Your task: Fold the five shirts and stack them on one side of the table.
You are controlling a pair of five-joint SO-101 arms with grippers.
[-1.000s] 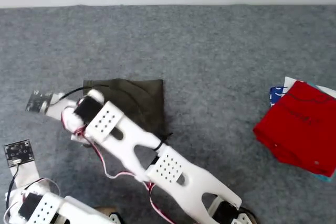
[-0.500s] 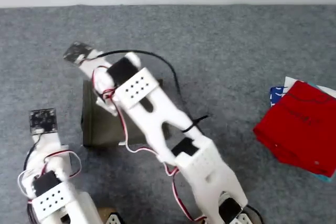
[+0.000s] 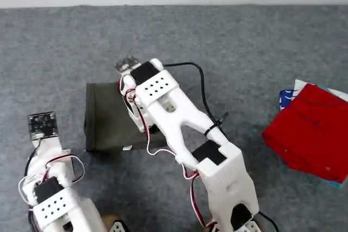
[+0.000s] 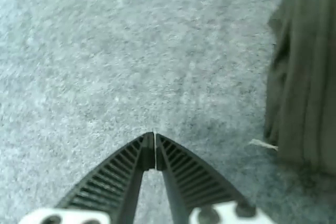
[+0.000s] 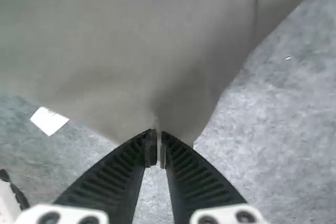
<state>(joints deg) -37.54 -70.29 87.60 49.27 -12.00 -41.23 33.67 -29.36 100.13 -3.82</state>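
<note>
**Right pincer clamped on olive shirt**

I see it closed, pinching the shirt's edge, mid-bench. My left pincer is closed, empty, just beside that shirt. A red shirt tops the stack at the right edge.

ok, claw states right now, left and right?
left claw: closed, empty, above the grey mat.
right claw: closed, pinching the edge of the olive shirt.
</note>
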